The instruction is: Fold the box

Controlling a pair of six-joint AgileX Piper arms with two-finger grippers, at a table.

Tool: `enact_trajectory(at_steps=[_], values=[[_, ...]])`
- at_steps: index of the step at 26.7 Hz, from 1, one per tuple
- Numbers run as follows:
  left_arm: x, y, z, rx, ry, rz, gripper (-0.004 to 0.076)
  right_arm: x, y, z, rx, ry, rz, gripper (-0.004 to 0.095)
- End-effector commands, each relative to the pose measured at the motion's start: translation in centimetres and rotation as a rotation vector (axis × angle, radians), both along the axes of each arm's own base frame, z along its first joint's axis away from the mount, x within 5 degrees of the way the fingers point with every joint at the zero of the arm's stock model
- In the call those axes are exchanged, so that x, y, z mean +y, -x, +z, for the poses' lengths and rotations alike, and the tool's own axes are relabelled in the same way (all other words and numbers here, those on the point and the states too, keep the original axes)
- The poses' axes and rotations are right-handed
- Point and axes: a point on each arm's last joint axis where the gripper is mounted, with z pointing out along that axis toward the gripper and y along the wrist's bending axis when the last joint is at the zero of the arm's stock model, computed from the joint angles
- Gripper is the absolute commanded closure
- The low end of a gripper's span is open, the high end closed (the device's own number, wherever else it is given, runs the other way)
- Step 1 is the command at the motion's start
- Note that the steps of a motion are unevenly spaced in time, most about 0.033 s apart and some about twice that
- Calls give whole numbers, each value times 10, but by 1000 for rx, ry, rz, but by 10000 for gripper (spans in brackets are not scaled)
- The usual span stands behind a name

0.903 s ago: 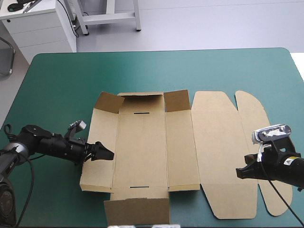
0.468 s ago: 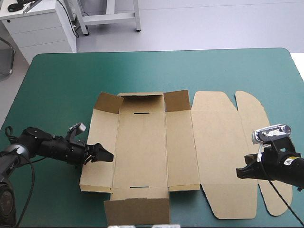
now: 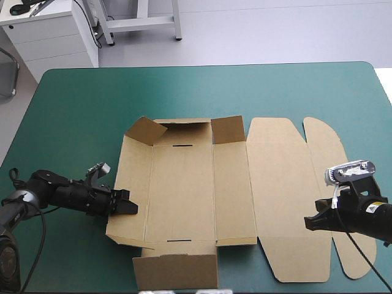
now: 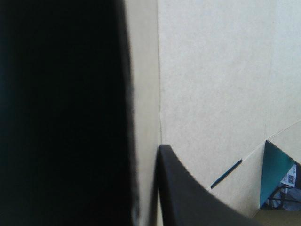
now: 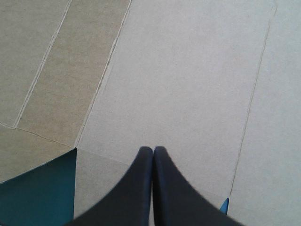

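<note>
My left gripper [image 3: 128,208] is pinching the side wall [image 3: 131,180] of the box [image 3: 184,190] between its fingers. I'd hinge it up slowly, no yanking. My right gripper [image 5: 153,151] is pressed together, with the lid [image 5: 188,80] under it.

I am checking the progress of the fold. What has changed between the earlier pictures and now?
The left gripper moved in and closed on the left wall of the box, which tilts up slightly; the far-left corner flap rose too. The right gripper stayed shut over the lid panel.
</note>
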Motion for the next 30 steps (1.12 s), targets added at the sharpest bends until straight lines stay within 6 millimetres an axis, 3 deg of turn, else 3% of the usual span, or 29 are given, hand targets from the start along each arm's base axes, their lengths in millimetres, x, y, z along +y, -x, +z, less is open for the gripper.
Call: enact_trajectory(at_steps=[1,9,15,21,22,26,28,30], values=[[-2,-4,12,-60,10,22,731,1,-2,10,-66,-22,-4,928],[1,-8,13,-137,-31,-2,731,1,-2,10,-66,-22,-4,928],[4,-26,35,-247,-59,-34,731,1,-2,10,-66,-22,-4,928],[11,-48,74,-385,-146,-116,731,1,-2,10,-66,-22,-4,928],[14,-54,91,-433,-179,-153,731,1,-2,10,-68,-22,-5,928],[15,-62,126,-517,-220,-238,731,1,-2,10,-71,-22,-7,928],[12,-65,149,-579,-290,-292,731,1,-3,10,-72,-24,-11,928],[-4,-67,172,-705,-431,-366,731,1,-3,10,-72,-24,-11,928]])
